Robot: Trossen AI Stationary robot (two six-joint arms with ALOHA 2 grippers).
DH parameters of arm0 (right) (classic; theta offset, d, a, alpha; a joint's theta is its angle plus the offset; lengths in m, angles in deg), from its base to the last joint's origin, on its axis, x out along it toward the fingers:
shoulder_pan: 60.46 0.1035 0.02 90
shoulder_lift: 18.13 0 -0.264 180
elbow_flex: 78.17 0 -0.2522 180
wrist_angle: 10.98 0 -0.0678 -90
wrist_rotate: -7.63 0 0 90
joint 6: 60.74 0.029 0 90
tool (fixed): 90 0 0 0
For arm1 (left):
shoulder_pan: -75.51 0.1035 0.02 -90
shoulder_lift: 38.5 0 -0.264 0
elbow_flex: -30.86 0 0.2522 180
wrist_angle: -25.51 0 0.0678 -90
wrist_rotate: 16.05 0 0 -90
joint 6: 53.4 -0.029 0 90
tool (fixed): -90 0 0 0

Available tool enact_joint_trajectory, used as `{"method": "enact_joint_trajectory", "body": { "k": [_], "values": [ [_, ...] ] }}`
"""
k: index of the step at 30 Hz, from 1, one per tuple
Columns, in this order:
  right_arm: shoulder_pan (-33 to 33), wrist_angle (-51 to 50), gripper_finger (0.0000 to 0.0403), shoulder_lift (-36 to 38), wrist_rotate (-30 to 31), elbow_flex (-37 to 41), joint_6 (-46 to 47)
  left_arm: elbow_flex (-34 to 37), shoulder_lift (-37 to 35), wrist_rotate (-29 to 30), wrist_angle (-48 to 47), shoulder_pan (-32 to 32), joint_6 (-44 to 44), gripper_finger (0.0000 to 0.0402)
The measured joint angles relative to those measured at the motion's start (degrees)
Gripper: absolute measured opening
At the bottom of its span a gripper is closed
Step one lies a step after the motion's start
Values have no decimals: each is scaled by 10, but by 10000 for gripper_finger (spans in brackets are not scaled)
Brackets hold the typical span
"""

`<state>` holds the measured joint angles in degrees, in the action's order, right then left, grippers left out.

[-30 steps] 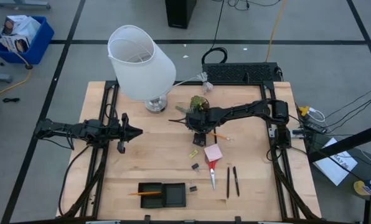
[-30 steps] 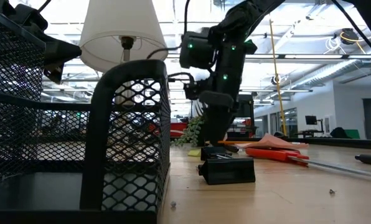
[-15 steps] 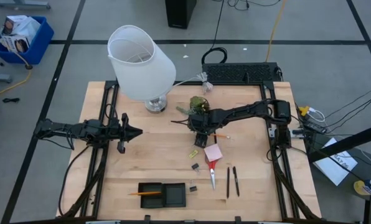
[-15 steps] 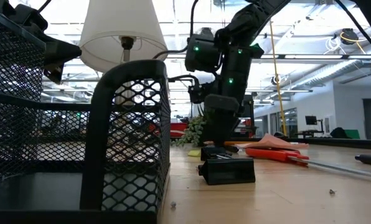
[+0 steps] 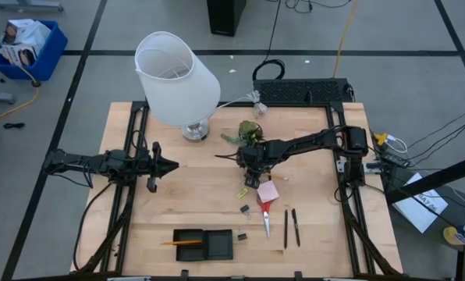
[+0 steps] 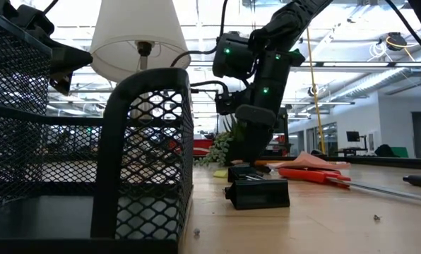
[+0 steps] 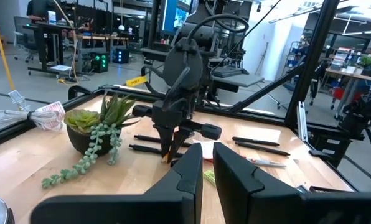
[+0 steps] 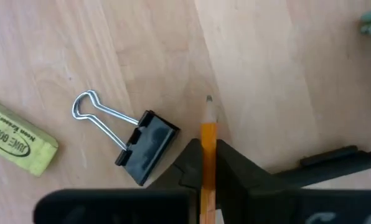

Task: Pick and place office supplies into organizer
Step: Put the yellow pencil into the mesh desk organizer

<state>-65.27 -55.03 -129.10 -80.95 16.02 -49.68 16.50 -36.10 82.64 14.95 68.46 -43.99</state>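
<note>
Change: right pincer has been pressed together within the last second and is now pinching the thin orange wooden pencil near its sharpened tip.
Pencil position: lying on the wooden bench near its middle, beside a black binder clip with wire handles and a yellow-green eraser block.
Left pincer: pressed together, empty, parked toward the left edge.
Organizer: low black rectangular tray at the front edge, one pencil already inside.
Meaning: grasp judged secured; lifting and carrying to the tray remains.
</note>
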Motion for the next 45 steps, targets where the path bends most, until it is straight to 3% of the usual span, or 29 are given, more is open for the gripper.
{"method": "enact_joint_trajectory", "body": {
  "k": [8,14,23,34,45],
  "values": [
    [0,34,37,35,-1,1,17,0,0,0,0,0,0,42],
    [0,53,17,62,-12,1,18,0,0,0,0,0,0,42],
    [10,118,28,128,-17,0,33,0,0,0,0,0,0,42],
    [64,376,30,171,-90,0,72,0,0,0,0,0,0,42],
    [158,644,27,151,-41,-2,62,0,0,0,0,0,0,42]
  ]
}}
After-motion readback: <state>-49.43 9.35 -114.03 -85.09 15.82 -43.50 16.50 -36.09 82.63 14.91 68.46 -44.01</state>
